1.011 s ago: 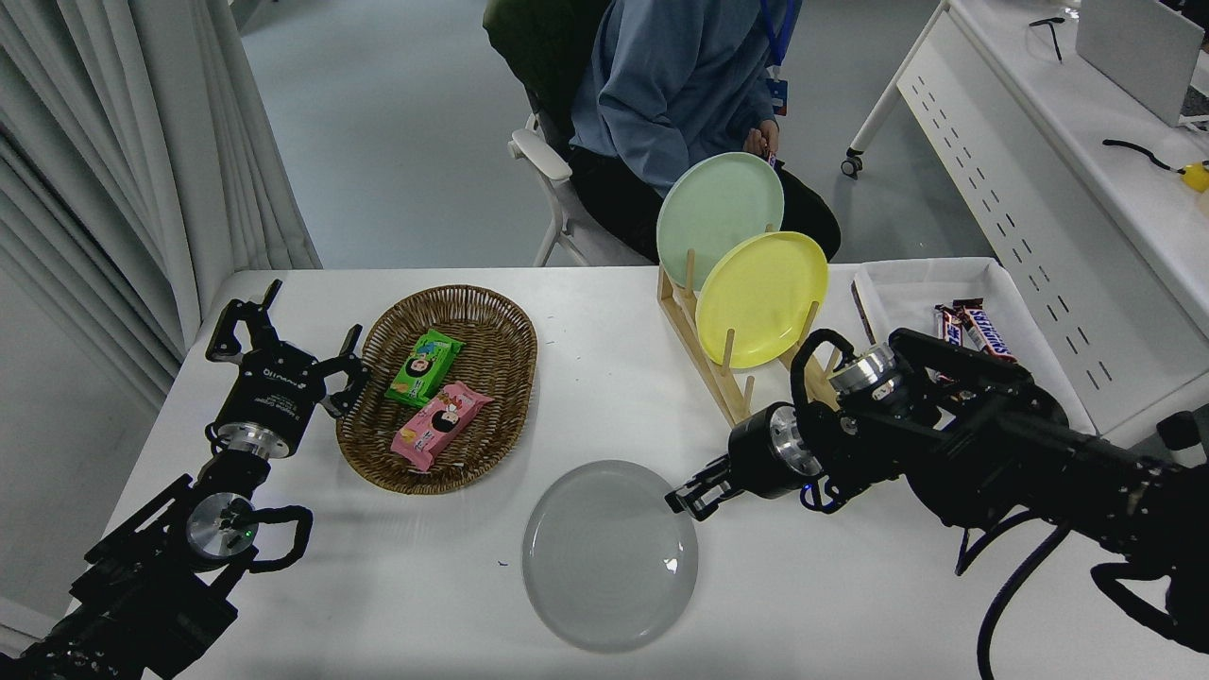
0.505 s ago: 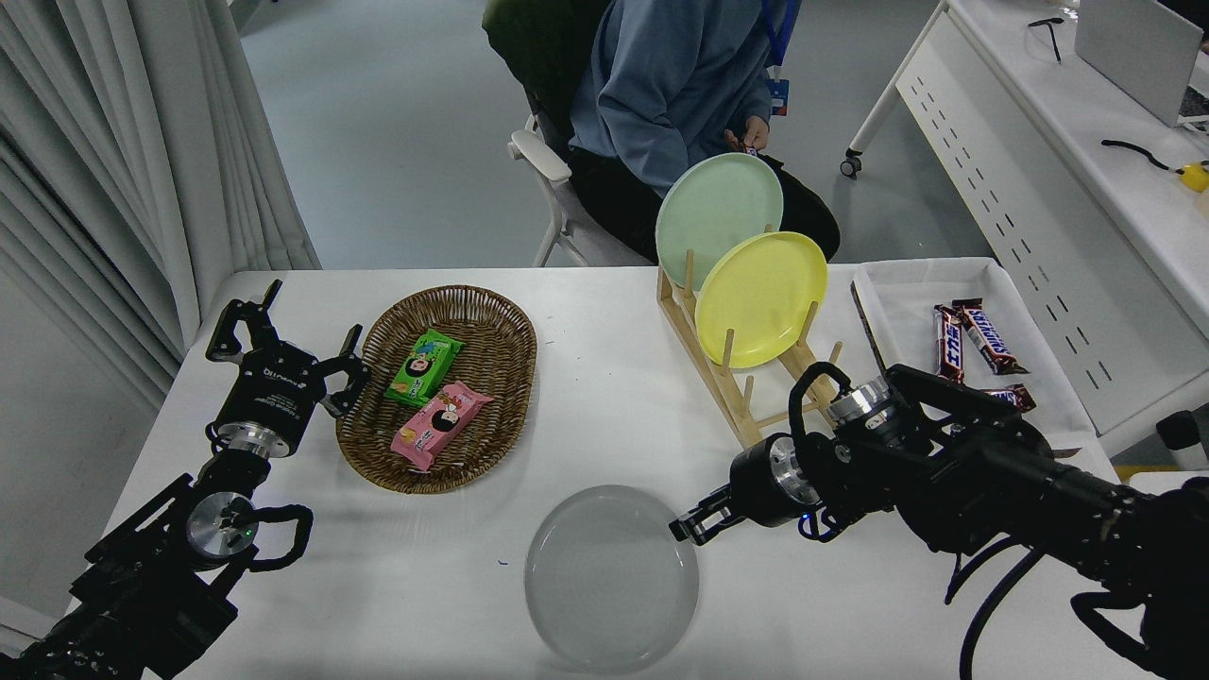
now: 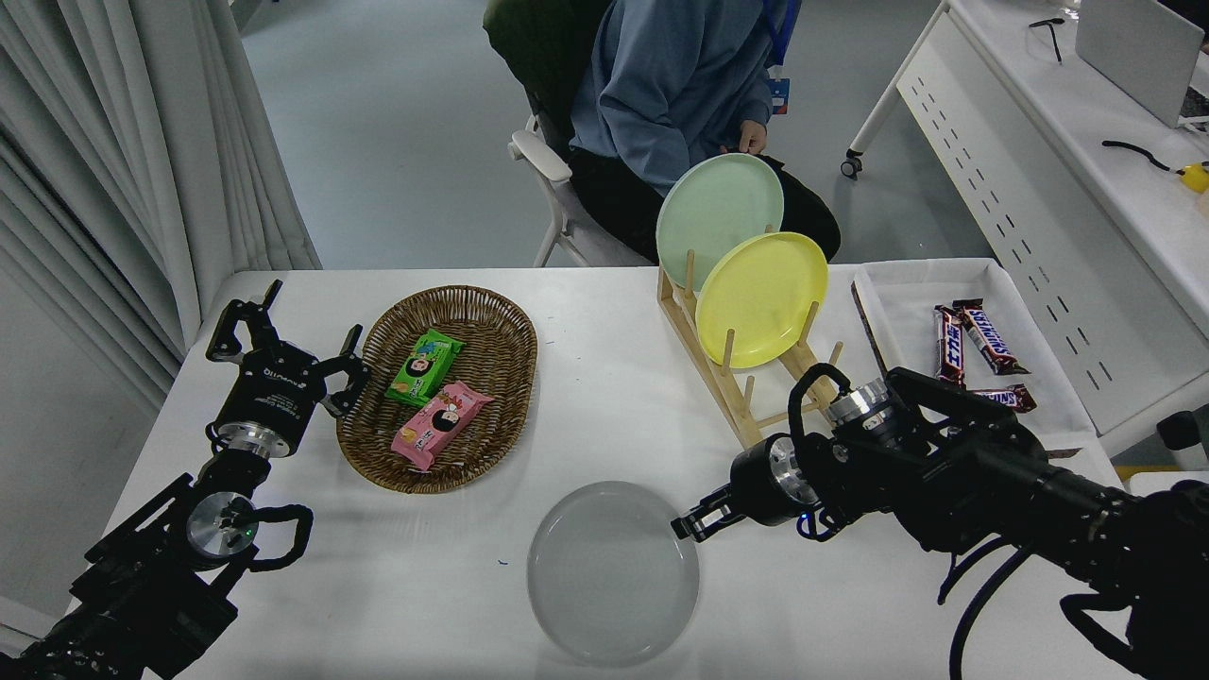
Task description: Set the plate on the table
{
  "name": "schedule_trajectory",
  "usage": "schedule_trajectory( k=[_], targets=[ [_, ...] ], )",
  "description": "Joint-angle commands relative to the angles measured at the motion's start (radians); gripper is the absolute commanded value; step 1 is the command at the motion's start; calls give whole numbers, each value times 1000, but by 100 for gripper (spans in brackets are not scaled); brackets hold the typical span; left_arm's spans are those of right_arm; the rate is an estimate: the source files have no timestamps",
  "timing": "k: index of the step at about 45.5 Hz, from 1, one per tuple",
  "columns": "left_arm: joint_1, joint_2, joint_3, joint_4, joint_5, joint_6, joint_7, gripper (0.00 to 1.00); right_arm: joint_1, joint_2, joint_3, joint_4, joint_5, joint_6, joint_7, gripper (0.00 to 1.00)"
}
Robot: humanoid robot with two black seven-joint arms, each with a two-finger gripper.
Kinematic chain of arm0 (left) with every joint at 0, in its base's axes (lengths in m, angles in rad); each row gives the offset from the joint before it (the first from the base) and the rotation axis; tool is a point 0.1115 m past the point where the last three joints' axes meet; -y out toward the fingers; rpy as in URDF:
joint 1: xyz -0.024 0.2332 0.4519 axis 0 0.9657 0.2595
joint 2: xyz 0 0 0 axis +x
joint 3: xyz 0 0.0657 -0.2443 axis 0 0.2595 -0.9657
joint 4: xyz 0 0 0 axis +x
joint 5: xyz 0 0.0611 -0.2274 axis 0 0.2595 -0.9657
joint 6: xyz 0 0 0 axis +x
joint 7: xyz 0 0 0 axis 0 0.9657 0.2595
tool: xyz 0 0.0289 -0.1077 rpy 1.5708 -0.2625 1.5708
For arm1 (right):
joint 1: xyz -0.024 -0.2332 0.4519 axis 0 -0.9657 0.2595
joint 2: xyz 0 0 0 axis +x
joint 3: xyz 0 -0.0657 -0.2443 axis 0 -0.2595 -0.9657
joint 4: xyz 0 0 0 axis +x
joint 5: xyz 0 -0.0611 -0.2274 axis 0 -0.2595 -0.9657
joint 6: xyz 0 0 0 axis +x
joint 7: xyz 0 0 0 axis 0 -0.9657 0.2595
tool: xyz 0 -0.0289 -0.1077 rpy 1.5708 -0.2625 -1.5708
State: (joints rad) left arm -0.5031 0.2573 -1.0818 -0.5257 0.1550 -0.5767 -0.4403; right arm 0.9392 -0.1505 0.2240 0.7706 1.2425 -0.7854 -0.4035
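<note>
Grey plate [image 3: 612, 571] lies on the white counter [image 3: 604, 416], near its front edge and just in front of the wicker basket [image 3: 440, 386]; whether it sits fully flat or its right rim is a touch raised, cannot tell. Right gripper [image 3: 692, 522] at the plate's right rim, fingers narrow and apparently pinching that rim. Left gripper [image 3: 283, 359] parked at lower left beside the basket, fingers spread wide, holding nothing.

Judgement: step in hand is the set-down and release. To do it well: let the rim settle onto the counter, then part the fingers without dragging the plate, and draw the arm away to the right, low and level.

Surroundings: basket holds a green packet [image 3: 424, 365] and a pink packet [image 3: 440, 425]. Wooden rack [image 3: 732, 387] behind the right arm carries a pale green plate [image 3: 720, 219] and a yellow plate [image 3: 761, 298]; white tray [image 3: 907, 283] with chocolate bars [image 3: 975, 340] to its right. Rack is near the forearm: main obstacle on retreat. Person seated at far side.
</note>
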Motion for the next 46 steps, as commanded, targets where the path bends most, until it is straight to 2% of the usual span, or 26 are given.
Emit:
schedule_trajectory(
  k=[1, 26, 27, 29, 30, 31, 32, 33, 46],
  targets=[
    [0, -1, 0, 0, 0, 0, 0, 100, 0, 6, 0, -7, -1, 0, 0, 0],
    [0, -1, 0, 0, 0, 0, 0, 100, -7, 17, -2, -22, -8, 0, 2, 0],
    [0, 0, -1, 0, 0, 0, 0, 100, -7, 17, -2, -22, -8, 0, 2, 6],
    [0, 0, -1, 1, 0, 0, 0, 100, -10, 17, -2, -20, -9, 0, 2, 39],
    [0, 0, -1, 0, 0, 0, 0, 100, -10, 17, -2, -19, -9, 0, 2, 62],
    [0, -1, 0, 0, 0, 0, 0, 100, -10, 17, 0, -17, -9, 0, 2, 78],
    [0, 0, 0, 0, 0, 0, 0, 100, -10, 17, 0, -16, -9, 0, 2, 90],
    [0, 0, 0, 0, 0, 0, 0, 100, -10, 17, 0, -13, -9, 0, 2, 98],
    [0, 0, 0, 1, 0, 0, 0, 100, 18, 8, -2, 10, -14, 67, 0, 99]
  ],
)
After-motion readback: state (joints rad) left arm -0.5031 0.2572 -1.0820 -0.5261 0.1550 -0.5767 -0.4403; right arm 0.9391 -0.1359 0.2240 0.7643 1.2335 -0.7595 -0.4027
